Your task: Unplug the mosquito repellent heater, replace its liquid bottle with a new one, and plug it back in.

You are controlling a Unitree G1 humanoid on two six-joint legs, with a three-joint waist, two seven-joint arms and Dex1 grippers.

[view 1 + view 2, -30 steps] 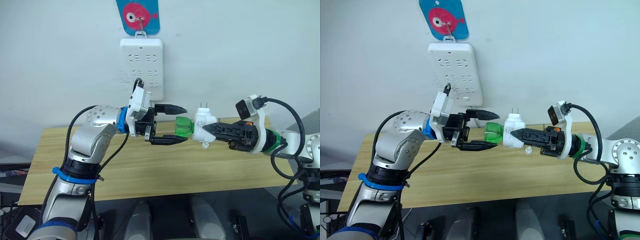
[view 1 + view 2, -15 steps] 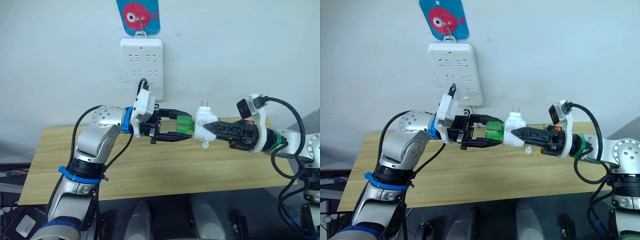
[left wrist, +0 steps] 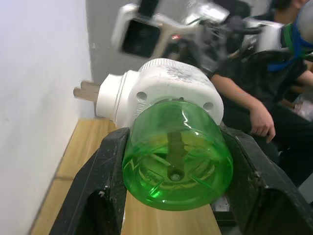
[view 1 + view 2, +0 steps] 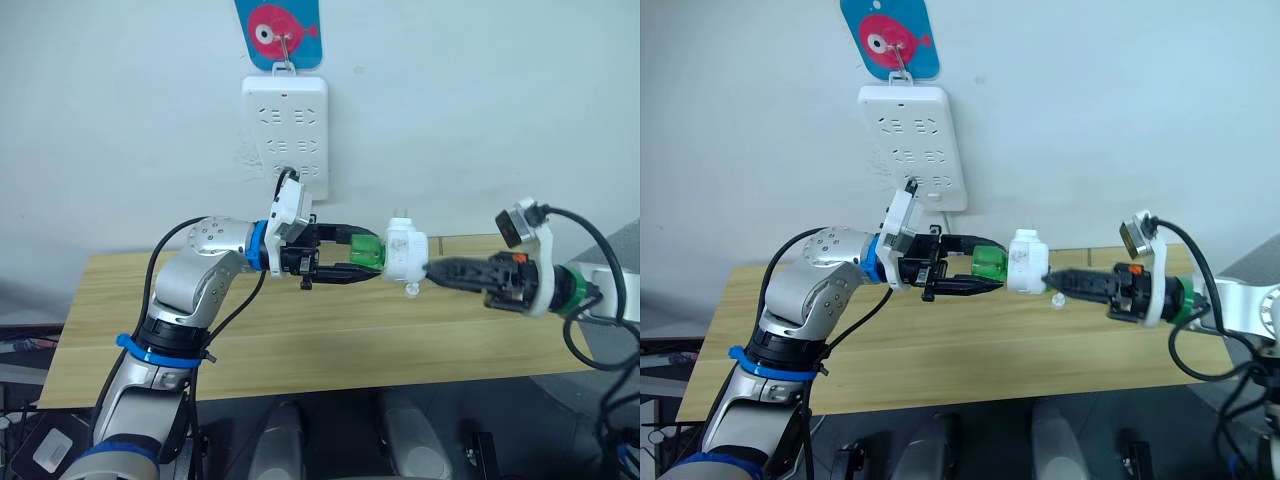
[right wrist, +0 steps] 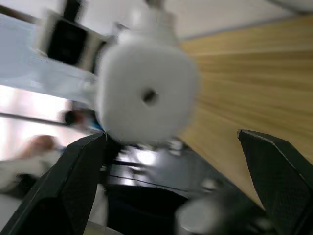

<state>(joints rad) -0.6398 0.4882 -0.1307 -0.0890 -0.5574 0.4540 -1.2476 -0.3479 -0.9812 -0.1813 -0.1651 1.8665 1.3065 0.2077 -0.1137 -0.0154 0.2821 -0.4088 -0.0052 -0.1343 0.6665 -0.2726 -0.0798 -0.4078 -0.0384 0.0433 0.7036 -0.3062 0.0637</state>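
Green bottle (image 4: 367, 251) clamped in L tool (image 4: 345, 254); R tool (image 5: 171, 186) open, off heater (image 4: 404, 253). Risk: unsupported heater drops to table (image 4: 300, 330).

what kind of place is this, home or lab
Probably a lab or test room, not a home: a bare white wall with a multi-socket power strip hung on it, a plain wooden table, and a seated person watching nearby.
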